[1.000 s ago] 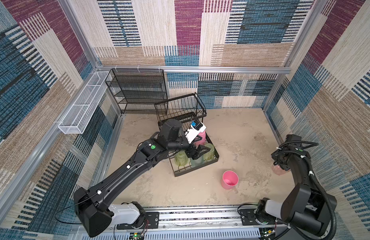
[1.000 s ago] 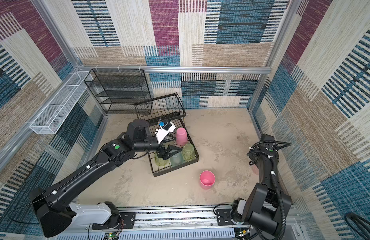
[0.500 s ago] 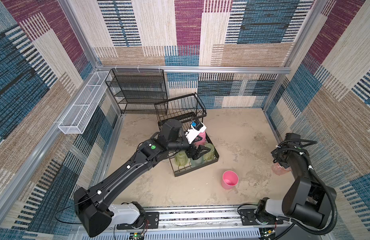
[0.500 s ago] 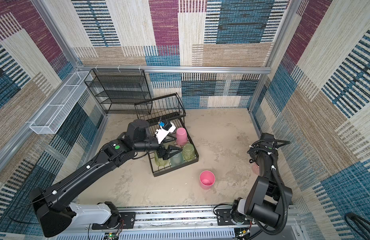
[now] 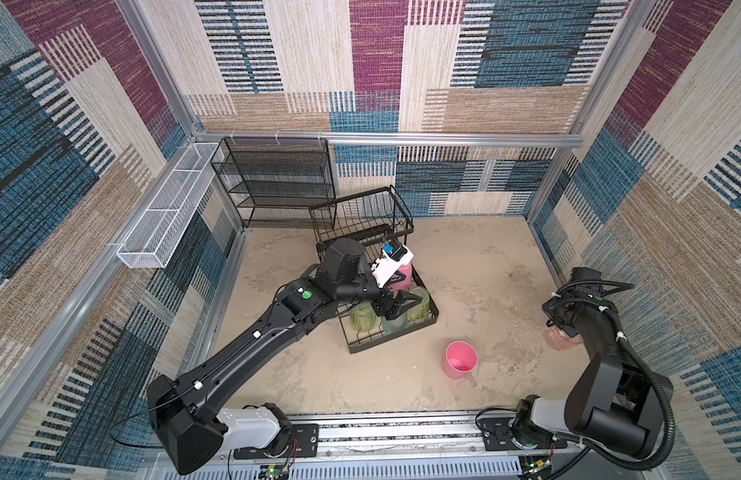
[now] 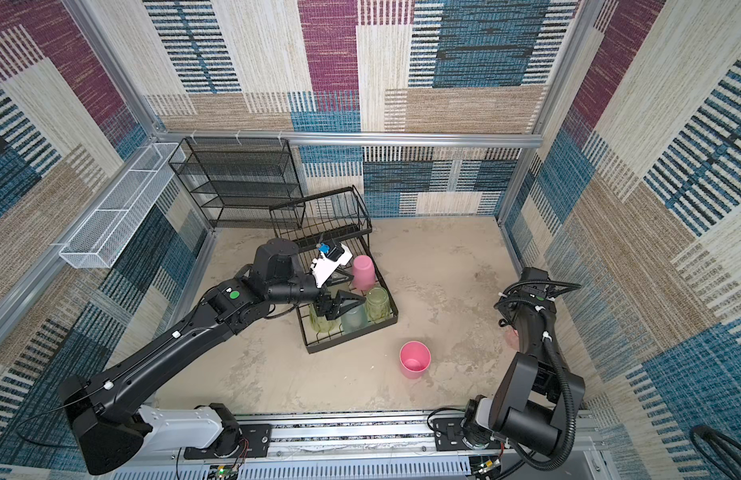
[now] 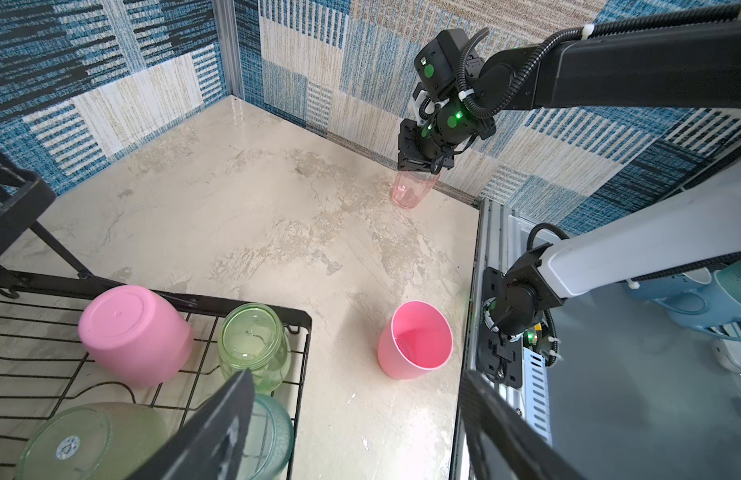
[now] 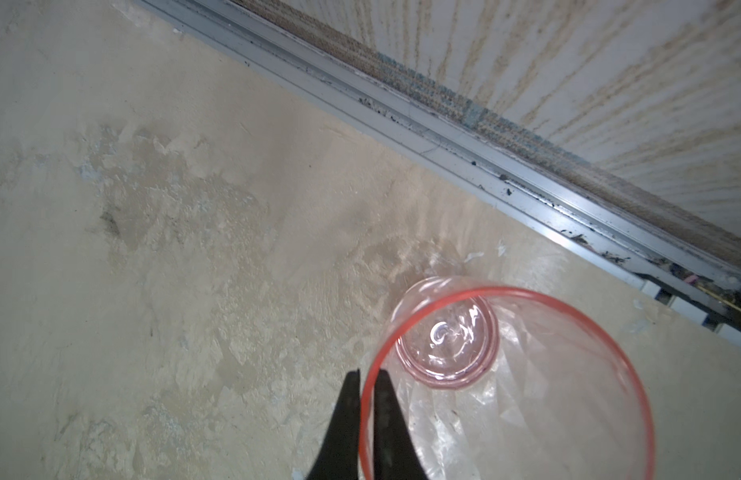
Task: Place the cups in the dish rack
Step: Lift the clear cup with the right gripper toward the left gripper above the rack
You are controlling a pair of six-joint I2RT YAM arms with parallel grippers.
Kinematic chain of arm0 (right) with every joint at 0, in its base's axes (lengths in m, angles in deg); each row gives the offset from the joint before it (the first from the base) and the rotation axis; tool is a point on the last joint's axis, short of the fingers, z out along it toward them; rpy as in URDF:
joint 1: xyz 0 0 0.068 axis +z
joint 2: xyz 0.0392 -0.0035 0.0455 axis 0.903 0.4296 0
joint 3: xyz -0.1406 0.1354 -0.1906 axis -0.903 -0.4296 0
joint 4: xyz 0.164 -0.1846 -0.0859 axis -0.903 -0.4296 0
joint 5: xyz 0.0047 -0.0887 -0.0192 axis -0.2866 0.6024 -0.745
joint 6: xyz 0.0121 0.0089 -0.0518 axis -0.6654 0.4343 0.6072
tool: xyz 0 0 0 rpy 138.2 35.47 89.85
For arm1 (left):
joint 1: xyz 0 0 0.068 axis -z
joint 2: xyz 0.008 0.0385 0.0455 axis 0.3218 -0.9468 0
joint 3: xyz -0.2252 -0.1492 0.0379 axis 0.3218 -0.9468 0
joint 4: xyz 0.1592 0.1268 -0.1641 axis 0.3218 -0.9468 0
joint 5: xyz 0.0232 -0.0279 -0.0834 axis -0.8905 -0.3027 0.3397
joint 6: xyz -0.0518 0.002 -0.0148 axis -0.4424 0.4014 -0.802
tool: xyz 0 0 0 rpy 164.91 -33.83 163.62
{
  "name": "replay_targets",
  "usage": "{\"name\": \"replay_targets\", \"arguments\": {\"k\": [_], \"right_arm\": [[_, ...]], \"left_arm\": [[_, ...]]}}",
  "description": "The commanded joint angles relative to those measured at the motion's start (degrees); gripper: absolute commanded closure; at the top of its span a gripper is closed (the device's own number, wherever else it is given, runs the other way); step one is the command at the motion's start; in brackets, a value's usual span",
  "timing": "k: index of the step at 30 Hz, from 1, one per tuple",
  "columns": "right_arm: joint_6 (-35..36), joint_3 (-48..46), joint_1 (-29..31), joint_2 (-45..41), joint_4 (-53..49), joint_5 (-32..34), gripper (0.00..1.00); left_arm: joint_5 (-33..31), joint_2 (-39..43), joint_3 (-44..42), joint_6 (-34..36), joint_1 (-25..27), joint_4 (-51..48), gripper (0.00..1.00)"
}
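The black wire dish rack [image 5: 362, 198] [image 6: 352, 332] stands mid-floor. Its lower tier [image 7: 306, 328] holds upside-down cups: a solid pink one [image 7: 132, 332] [image 5: 404, 277], two yellow-green ones [image 7: 252, 345] [image 7: 90, 440] and a pale teal one [image 7: 273, 432]. My left gripper [image 7: 355, 374] [image 5: 404, 305] hovers open well above the rack and its cups, holding nothing. Another solid pink cup [image 5: 460, 359] [image 7: 414, 340] stands upright on the floor. By the right wall my right gripper [image 8: 366, 374] [image 7: 418, 166] is shut on the rim of the translucent reddish-pink cup [image 8: 443, 345] [image 5: 562, 338], one finger inside, one outside.
A black fine-mesh shelf unit [image 5: 277, 178] stands against the back wall behind the rack. A long white mesh trough [image 5: 165, 212] hangs on the left wall. The metal base rail [image 5: 381, 432] runs along the front. The reddish-pink cup sits close to the right wall's metal sill [image 8: 485, 166].
My right gripper has shut on the rim of the reddish-pink cup, and its wrist has shifted slightly. The left arm has stayed still.
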Motion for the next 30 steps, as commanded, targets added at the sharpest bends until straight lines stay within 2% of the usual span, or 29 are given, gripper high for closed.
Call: {"name": "replay_targets", "arguments": {"k": [1,5,12,18,24,30], "right_arm": [[-0.2,-0.6,0.0,-0.2,1.7,-0.2,0.94],[-0.2,-1.0,0.0,-0.5,1.9,-0.7,1.0],[0.9,0.4,0.0,-3.8,1.1,-1.4,1.0],[0.9,6.6,1.8,-8.3,0.0,-2.9,1.0],[0.0,18.5,12.3,-7.2,-0.3,-2.8,1.0],[1.4,30.0,26.0,-3.3,6.2,-6.7,1.0]], "left_arm": [[-0.3,0.2,0.6,0.2,0.0,0.6,0.19],[-0.1,0.0,0.6,0.0,0.0,0.7,0.19],[0.1,-0.9,0.8,-0.4,0.0,0.5,0.19],[-2.3,-1.7,1.5,0.1,-0.1,-0.6,0.19],[-6.2,-2.0,4.6,-1.6,-1.7,-3.0,0.19],[-15.4,-5.1,14.1,-6.4,-6.1,-8.4,0.19]]}}
